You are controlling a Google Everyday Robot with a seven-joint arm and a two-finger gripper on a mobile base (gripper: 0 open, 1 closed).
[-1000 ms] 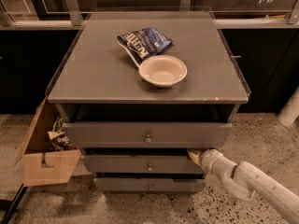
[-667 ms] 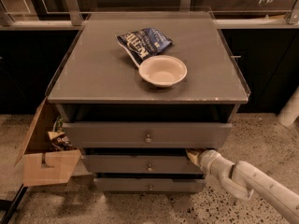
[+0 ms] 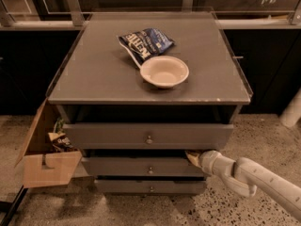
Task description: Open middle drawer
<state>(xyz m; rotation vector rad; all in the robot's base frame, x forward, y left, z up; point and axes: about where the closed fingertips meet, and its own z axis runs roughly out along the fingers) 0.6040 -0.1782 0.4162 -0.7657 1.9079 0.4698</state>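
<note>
middle drawer | slightly out | tool at its upper right corner

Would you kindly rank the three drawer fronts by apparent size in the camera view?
1. top drawer, pulled furthest out, so nearness flatters it.
2. middle drawer.
3. bottom drawer.
The gripper is at the middle drawer's top right corner.
</note>
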